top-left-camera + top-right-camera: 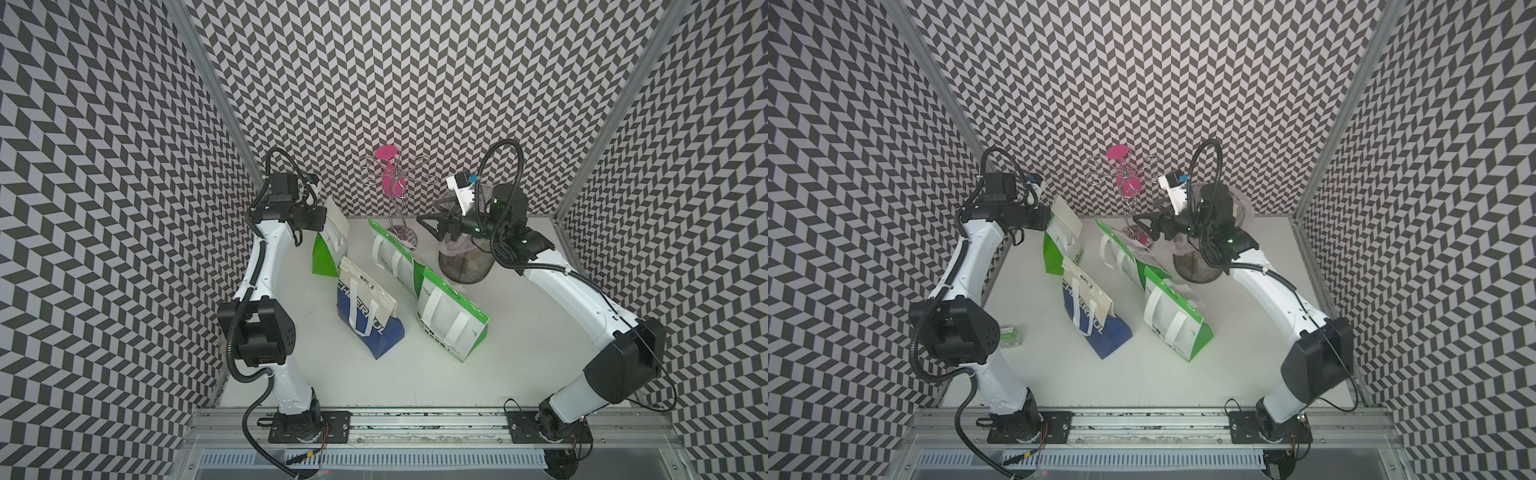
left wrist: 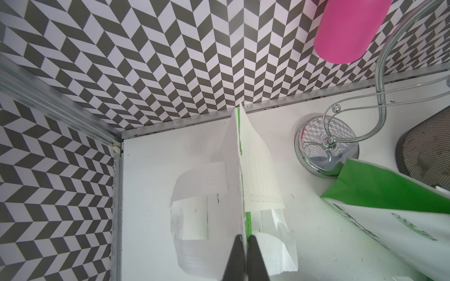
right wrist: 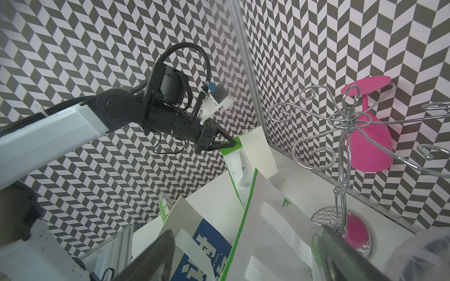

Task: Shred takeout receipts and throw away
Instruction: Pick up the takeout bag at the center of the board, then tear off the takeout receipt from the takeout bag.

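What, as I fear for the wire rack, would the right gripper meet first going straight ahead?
Probably the green-and-white bag, filling the gap ahead of the open right gripper. The wire rack sits near one finger and might be clipped; depth unclear.

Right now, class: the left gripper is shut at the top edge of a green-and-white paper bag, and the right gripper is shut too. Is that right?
No. The right gripper is open: the right wrist view shows its fingers spread wide apart. The left gripper is indeed shut at the top edge of the green-and-white paper bag.
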Motion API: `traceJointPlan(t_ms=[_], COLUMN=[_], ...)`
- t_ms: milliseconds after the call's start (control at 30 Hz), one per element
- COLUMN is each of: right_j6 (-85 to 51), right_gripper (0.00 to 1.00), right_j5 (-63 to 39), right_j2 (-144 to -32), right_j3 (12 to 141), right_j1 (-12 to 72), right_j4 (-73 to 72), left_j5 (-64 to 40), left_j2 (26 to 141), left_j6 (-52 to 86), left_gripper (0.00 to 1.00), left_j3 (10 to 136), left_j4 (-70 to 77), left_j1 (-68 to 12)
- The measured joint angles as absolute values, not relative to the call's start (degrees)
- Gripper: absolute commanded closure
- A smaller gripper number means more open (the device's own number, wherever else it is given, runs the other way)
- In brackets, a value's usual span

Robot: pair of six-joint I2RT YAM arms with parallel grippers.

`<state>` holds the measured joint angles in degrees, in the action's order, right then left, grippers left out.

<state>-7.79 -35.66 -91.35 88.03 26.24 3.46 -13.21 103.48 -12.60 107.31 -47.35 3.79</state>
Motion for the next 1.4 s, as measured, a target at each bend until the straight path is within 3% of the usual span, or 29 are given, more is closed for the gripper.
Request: traceJointPlan(t_ms=[400, 800, 1400], right_j6=[-0.64, 10.07, 12.97], right_gripper=[0.13, 0.15, 0.16], right_j5=[-36.60, -28.67, -19.51], right_j2=[-97.47, -105.43, -115.74], right_j3=[97.67, 105.08, 116.62], right_j1=[27.49, 34.92, 41.28], right_j4=[5.91, 10.39, 12.05], left_j5=[-20.93, -22.65, -24.27], left_j2=[97.45, 93.03, 87.07], left_j6=[-15.55, -19.05, -21.23], left_gripper=[1.00, 1.00, 1.00], left_j3=[99.55, 94.87, 94.50], left_j4=[-45.95, -45.32, -42.96], left_j1=[3.79, 1.63, 0.25])
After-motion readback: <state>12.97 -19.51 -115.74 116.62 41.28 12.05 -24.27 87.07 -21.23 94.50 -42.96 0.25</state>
